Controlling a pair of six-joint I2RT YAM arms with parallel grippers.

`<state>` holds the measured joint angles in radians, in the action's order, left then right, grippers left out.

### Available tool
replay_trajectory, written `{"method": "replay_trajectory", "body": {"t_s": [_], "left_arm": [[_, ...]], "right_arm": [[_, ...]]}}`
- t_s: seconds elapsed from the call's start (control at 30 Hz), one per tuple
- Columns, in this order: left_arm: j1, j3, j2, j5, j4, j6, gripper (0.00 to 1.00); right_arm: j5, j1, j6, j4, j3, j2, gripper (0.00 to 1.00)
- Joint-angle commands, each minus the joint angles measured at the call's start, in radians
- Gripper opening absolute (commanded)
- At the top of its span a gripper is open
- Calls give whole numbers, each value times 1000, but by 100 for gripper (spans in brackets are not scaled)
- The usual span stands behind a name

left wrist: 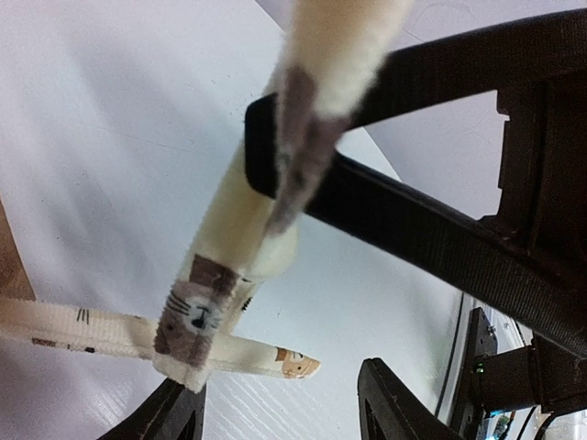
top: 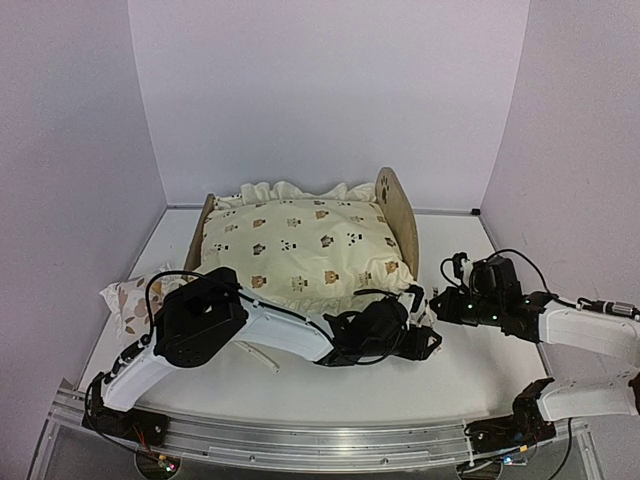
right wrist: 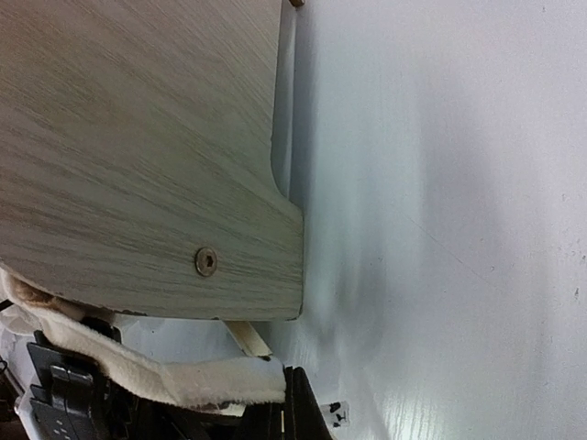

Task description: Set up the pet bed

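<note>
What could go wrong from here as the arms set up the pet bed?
1. The cushion tie runs across only one finger of the left gripper, whose jaws stand apart; closing could miss it.
2. The shut right gripper sits close beside the pet bed; a tug might drag the frame.

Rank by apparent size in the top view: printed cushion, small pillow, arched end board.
Largest: printed cushion, clearly.
Then arched end board and small pillow: too alike to rank; the board is angled, and the left arm hides part of the pillow.
</note>
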<state>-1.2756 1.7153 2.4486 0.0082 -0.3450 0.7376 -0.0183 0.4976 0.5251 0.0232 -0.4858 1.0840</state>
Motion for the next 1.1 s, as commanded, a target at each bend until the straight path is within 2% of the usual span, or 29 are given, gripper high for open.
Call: {"method": "replay_trajectory", "body": {"t_s": [0.0, 0.1, 0.23, 0.53, 0.77, 0.87, 1.07], "left_arm": [[6, 20, 14, -22, 36, 44, 61], [6, 7, 15, -38, 34, 63, 66], [6, 12, 26, -23, 12, 69, 66], [5, 14, 49, -46, -41, 123, 58], [5, -47, 42, -35, -182, 163, 53], [4, -44, 45, -49, -185, 183, 48], [14, -43, 66, -21, -216, 224, 45]], "right_arm": [[8, -4, 10, 6, -18, -26, 0], [8, -5, 11, 9, -18, -34, 0], [8, -5, 11, 14, -22, -47, 0], [11, -5, 17, 23, -19, -50, 0], [10, -4, 22, 38, -2, -90, 0], [11, -5, 28, 41, 4, -106, 0], [37, -5, 44, 52, 18, -130, 0]]}}
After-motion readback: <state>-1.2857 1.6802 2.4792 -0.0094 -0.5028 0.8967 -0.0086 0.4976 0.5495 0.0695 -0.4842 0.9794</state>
